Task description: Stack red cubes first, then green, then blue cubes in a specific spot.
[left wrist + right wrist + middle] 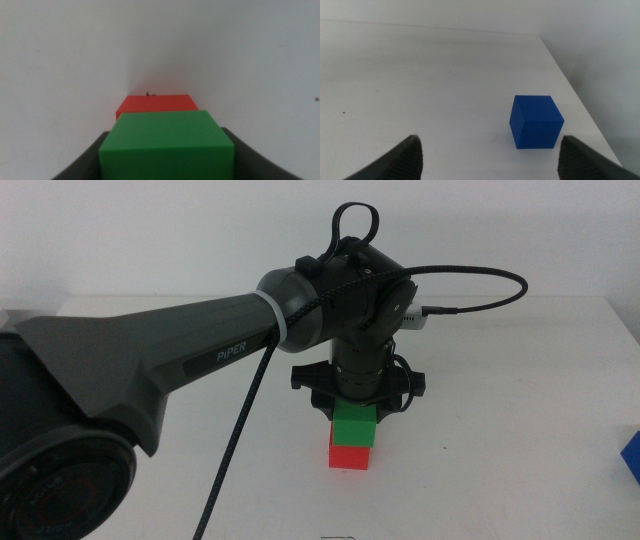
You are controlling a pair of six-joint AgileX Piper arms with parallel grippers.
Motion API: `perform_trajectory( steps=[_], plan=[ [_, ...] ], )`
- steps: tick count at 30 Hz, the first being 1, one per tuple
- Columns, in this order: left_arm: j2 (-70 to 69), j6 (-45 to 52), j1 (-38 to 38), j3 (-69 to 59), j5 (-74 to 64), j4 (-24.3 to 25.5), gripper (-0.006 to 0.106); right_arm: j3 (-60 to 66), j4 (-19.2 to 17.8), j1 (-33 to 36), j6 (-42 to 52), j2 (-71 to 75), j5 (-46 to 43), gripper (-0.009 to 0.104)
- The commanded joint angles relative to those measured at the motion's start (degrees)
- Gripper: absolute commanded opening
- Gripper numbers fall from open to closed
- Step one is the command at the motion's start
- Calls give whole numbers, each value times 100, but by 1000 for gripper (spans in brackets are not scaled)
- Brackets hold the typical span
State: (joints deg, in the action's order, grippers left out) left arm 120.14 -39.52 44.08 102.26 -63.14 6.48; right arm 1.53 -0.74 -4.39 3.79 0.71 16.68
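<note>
In the middle view we saw the left gripper point(352, 412) directly above the green cube point(355, 427), which sat on the red cube point(350, 454) on the white table point(500, 430); the blue cube point(632, 455) lay well apart at the table's right edge. In the left wrist view the jaws flanked the green cube point(167, 145); we could not tell whether they clamped it. The red cube point(156, 105) showed just beyond. In the right wrist view the right gripper point(490, 155) stood with jaws wide apart, and the blue cube point(536, 121) rested ahead of them, nearer one jaw.

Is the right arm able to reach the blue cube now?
Probably yes. The right gripper has its jaws open and faces the blue cube, which stands alone on the white table, with nothing between them.
</note>
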Motion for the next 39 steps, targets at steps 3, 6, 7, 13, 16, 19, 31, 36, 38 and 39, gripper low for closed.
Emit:
perform_trajectory(
  steps=[3,6,7,13,16,19,31,36,38,39],
  plan=[
    [-317,-15,-16,174,59,26,0,-63,-43,-46,57,85,-426,83],
    [-317,-10,-16,174,32,122,8,-63,-43,-46,57,85,-426,83],
    [-317,-10,-16,174,-21,148,15,-63,-43,-46,57,85,-426,83],
    [-317,59,-16,174,-33,215,32,-63,-43,-46,57,85,-426,83],
    [-317,84,-16,174,-33,235,42,-63,-43,-46,57,85,-426,83],
    [-317,84,-16,174,-27,235,54,-63,-43,-46,57,85,-426,83],
    [-324,194,-16,174,3,256,93,-63,-43,-46,57,85,-426,83],
    [-461,360,-16,174,3,250,93,-63,-43,-46,57,85,-426,83],
    [-561,411,-16,174,3,250,93,-63,-43,-46,57,85,-426,83],
    [-619,429,-16,174,3,250,93,-63,-43,-46,57,85,-426,83]
  ],
)
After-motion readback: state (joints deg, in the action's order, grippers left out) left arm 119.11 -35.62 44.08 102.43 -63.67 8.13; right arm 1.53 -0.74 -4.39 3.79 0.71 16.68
